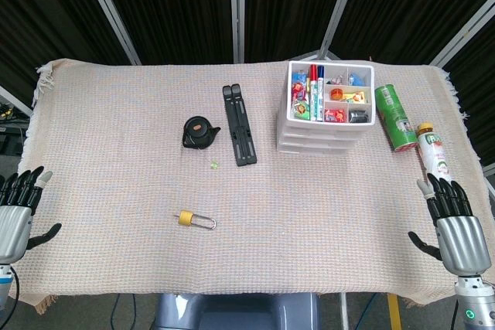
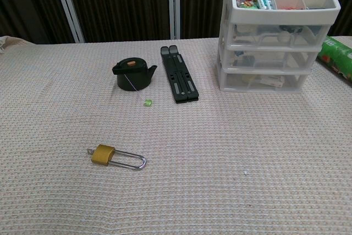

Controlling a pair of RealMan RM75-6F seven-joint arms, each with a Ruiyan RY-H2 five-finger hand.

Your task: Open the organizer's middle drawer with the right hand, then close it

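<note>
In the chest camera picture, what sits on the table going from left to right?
Brass padlock → small black teapot → tiny green bead → black folded stand → white drawer organizer → green can, cut off at the edge.

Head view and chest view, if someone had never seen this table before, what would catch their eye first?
Probably the white drawer organizer at the table's far right, its top tray crowded with colorful markers and trinkets, all drawers closed. Next, the brass padlock lying alone near the front, with a black teapot and a black folding stand behind it. Both robot hands, left and right, rest open at the table's near corners.
</note>
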